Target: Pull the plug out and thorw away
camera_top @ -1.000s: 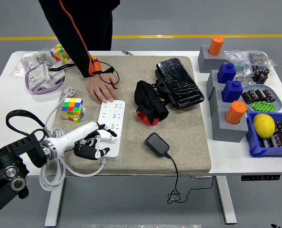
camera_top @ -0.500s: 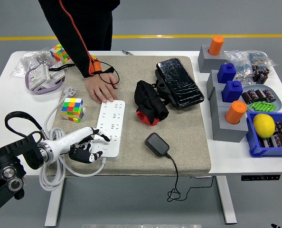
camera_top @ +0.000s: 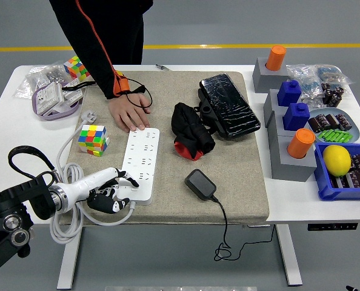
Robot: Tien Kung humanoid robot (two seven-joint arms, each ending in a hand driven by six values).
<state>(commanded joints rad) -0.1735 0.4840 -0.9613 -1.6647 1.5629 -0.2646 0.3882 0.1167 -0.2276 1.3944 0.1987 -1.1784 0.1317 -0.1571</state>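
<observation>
One robot hand [camera_top: 110, 189], the left, reaches in from the lower left of a white desk [camera_top: 13, 136] and rests at the near end of a white power strip [camera_top: 140, 164], its white and black fingers [camera_top: 120, 176] curled loosely over the strip's near corner; whether they actually grip anything cannot be told. A black plug adapter [camera_top: 200, 184] lies unplugged on the beige mat [camera_top: 240, 176] just to the right of the strip, its black cord [camera_top: 225, 227] trailing over the desk's near edge. At the strip's far end, a person's hand [camera_top: 128, 113] presses flat on the mat, fingertips touching the strip. A colourful puzzle cube [camera_top: 93, 139] sits to the left of the strip, and a coiled white cable [camera_top: 68, 221] loops beneath the robot's wrist.
</observation>
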